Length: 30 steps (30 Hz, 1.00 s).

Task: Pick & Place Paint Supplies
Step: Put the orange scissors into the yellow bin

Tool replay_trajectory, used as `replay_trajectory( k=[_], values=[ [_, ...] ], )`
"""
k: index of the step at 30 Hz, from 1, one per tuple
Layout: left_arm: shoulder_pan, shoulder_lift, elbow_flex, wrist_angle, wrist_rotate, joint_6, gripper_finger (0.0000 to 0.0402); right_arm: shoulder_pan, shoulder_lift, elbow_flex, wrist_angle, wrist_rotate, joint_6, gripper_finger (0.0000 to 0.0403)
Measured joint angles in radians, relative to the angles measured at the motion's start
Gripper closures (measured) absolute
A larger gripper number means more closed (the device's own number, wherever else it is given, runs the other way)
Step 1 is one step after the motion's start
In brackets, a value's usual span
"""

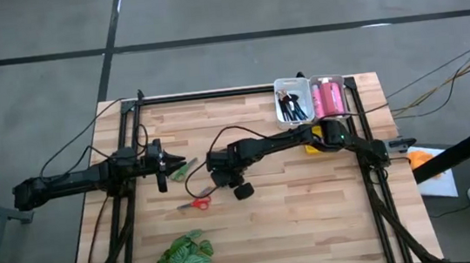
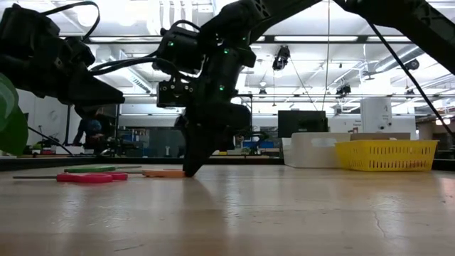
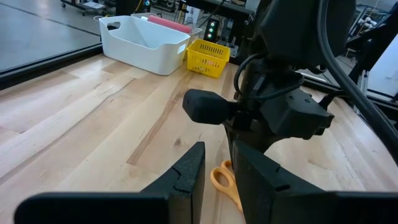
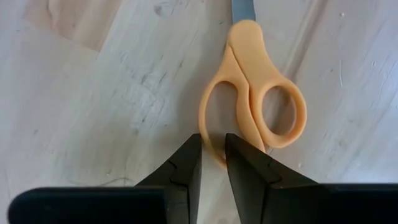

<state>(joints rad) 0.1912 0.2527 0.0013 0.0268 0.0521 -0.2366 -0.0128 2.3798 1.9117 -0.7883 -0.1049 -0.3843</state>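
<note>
Orange-handled scissors (image 4: pixel 239 62) lie flat on the wooden table; they also show in the low view (image 2: pixel 165 173) and the left wrist view (image 3: pixel 222 180). My right gripper (image 4: pixel 213 146) points down over their handle end at mid-table (image 1: pixel 220 184) and is not yet shut on them. Red-handled scissors (image 1: pixel 195 204) and green-handled scissors (image 1: pixel 186 165) lie flat nearby. My left gripper (image 1: pixel 168 164) hovers at the table's left, part open and empty, beside the green scissors. Brushes (image 1: pixel 292 106) and pink tubes (image 1: pixel 329 97) lie in bins at the far right. My right gripper has the rim of the larger handle loop (image 4: pixel 214 155) between its two open fingers, at the loop's outer end. The fingers come from above, pointing down, with their tips at the table (image 2: pixel 190 169). The scissors lie flat on the table.
A white bin (image 1: pixel 276 88) and a bin beside it stand at the far right edge. A yellow basket (image 2: pixel 387 154) sits under my right arm. A green leafy plant (image 1: pixel 181 260) lies near the front left. Cables trail over the table's left part.
</note>
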Motion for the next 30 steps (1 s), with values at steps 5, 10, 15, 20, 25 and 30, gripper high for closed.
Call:
replay_trajectory(
  k=[5, 10, 15, 20, 25, 30],
  values=[
    [0.0, 0.0, 0.0, 0.0, 0.0, 0.0, 0.0315, 0.002, -0.003, -0.008, -0.011, 0.002, 0.0, 0.0335],
    [0.0, 0.0, 0.0, 0.0, 0.0, 0.0, 0.0315, 0.002, -0.003, -0.007, -0.013, 0.002, 0.0, 0.0335],
    [0.0, 0.0, 0.0, 0.0, 0.0, 0.0, 0.0315, 0.003, -0.003, -0.008, -0.014, 0.002, 0.0, 0.0335],
    [0.0, 0.0, 0.0, 0.0, 0.0, 0.0, 0.0315, 0.013, -0.003, -0.008, -0.013, 0.008, 0.0, 0.0335],
    [0.0, 0.0, 0.0, 0.0, 0.0, 0.0, 0.0315, 0.016, -0.003, -0.008, -0.014, 0.008, 0.0, 0.036],
    [0.0, 0.0, 0.0, 0.0, 0.0, 0.0, 0.0315, 0.017, -0.003, -0.008, -0.015, 0.006, 0.006, 0.0387]
  ],
)
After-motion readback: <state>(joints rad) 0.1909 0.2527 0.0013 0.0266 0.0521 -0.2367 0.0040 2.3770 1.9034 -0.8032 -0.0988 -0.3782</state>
